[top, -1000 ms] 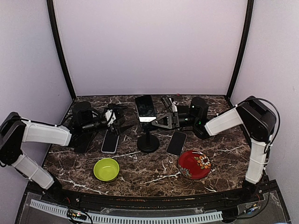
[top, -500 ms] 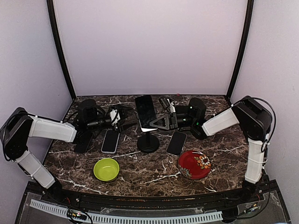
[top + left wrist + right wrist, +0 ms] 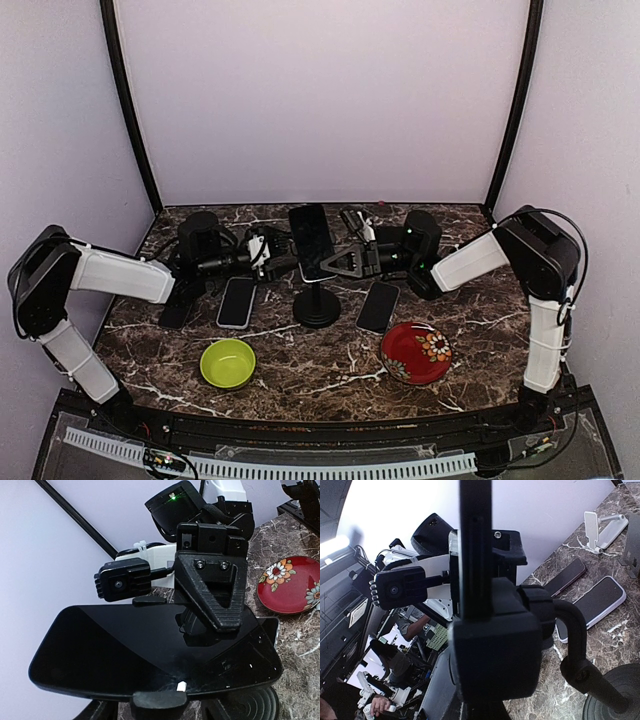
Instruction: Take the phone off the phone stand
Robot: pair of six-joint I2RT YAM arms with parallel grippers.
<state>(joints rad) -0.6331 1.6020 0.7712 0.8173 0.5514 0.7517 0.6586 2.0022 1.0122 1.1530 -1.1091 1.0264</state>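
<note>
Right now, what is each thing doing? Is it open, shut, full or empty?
phone: sitting in the phone stand, screen dark.
phone stand: upright, holding the phone.
right gripper: shut, at the stand.
left gripper: beside the phone; part open, closing.
green bowl: empty.
red plate: empty.
white-edged phone: lying flat.
black phone: lying flat.

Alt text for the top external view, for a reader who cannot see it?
A phone sits on its black stand at centre, with the left fingers part open beside it and the right fingers shut at the stand's top. Two more phones, a green bowl and a red plate lie nearer.
</note>
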